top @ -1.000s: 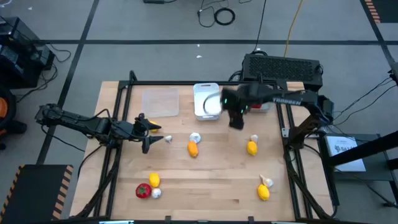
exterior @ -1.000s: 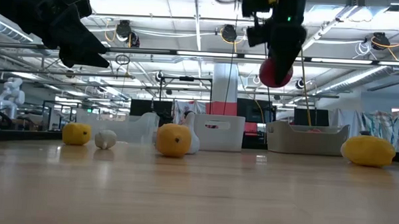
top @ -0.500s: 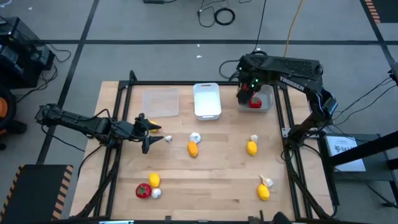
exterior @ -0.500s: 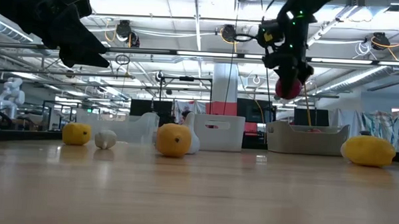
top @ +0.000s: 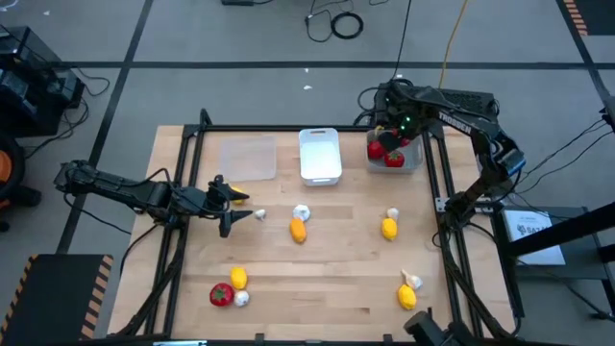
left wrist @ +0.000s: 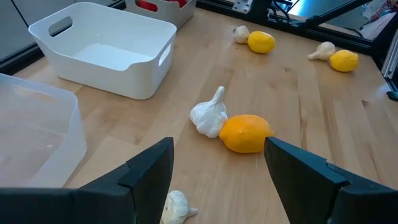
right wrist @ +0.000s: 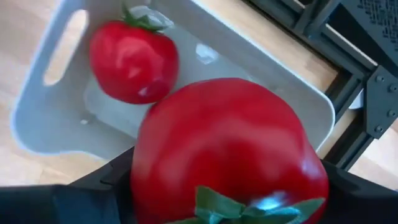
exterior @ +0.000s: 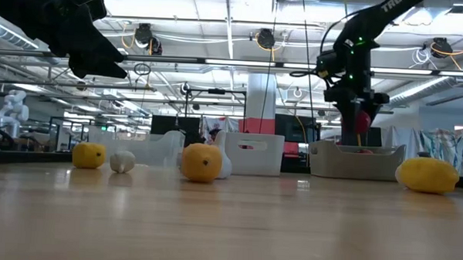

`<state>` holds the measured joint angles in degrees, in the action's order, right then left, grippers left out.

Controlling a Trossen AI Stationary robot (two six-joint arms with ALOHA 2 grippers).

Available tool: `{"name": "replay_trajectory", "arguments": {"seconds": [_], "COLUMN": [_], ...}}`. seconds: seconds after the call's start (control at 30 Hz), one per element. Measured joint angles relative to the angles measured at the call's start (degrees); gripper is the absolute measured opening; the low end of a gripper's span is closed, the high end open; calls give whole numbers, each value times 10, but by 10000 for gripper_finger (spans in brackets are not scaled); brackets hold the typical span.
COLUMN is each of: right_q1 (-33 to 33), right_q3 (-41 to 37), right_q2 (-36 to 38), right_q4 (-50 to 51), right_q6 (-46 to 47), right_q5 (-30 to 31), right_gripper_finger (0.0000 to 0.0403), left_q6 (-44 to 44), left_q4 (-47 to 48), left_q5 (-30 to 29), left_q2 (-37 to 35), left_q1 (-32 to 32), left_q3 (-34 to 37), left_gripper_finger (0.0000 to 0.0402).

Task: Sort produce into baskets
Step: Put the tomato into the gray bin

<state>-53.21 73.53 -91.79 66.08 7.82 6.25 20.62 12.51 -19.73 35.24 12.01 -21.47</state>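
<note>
Tomato [right wrist: 227, 152] pinched in right gripper [top: 378, 150], hanging over grey tray [right wrist: 74, 140] at back right, guessing so it drops beside other tomato [right wrist: 133, 61] already in there. Left gripper [left wrist: 214, 177] part open, empty, parked low near garlic [left wrist: 209, 116] and lemon [left wrist: 245, 133], probably next pick.

Held tomato [right wrist: 227, 149] hides the right claw's [right wrist: 227, 186] fingertips

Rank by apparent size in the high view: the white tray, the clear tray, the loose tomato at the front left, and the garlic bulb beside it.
1-2. Clear tray and white tray: they look alike, so no ranking.
3. Tomato.
4. Garlic bulb.
</note>
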Motion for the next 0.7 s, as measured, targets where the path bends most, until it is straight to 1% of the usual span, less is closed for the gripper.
{"name": "replay_trajectory", "arguments": {"seconds": [0.13, 0.43, 0.7], "right_q1": [-13, -28, -27], "right_q3": [-4, -4, -4], "right_q2": [0, 0, 0], "right_q4": [-3, -4, -35], "right_q6": [13, 14, -3], "right_q5": [1, 2, 2], "right_gripper_finger": [290, 350, 356], "left_q6": [0, 0, -1], "left_q4": [0, 0, 0], "left_q5": [0, 0, 0], "left_q2": [0, 0, 0], "left_q1": [0, 0, 0], "left_q3": [0, 0, 0], "left_gripper_finger": [256, 256, 256]}}
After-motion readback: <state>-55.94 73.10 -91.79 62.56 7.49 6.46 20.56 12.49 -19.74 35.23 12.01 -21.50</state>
